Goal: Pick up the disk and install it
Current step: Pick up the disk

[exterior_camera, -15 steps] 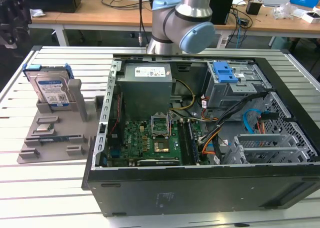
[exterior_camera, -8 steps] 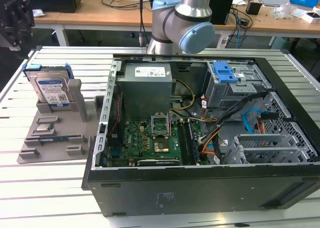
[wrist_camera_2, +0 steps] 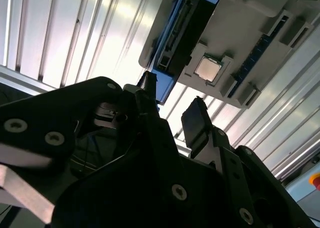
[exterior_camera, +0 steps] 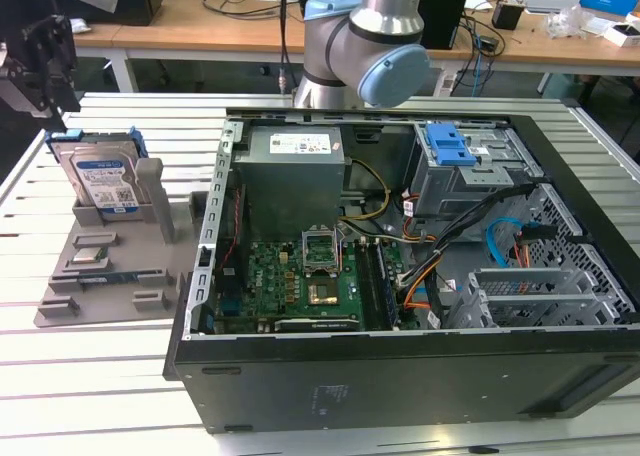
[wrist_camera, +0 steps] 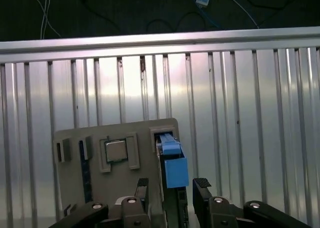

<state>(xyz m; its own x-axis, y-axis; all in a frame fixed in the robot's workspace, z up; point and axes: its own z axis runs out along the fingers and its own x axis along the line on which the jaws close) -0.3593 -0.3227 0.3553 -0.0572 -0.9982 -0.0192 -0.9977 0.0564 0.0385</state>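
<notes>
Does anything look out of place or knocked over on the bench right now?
Nothing stands out. The disk stands upright in its grey holder, the computer case lies open on its side, and the claw hangs open above the disk.

**Hidden, cut off, or too small to tell**

In the exterior view the holder (exterior_camera: 110, 288) covers the bottom edge of the disk (exterior_camera: 100, 176), and the print on its label (exterior_camera: 110, 188) is too small to tell. The gripper (exterior_camera: 45, 71) is a dark shape cut by the exterior view's left edge, and the arm (exterior_camera: 370, 36) runs off the top. In the first wrist view the disk's near end passes out of sight between the spread fingers (wrist_camera: 142, 185). In the second wrist view the gripper's dark body covers much of the bench (wrist_camera_2: 60, 33), and the picture's edge cuts the disk's far end.
</notes>
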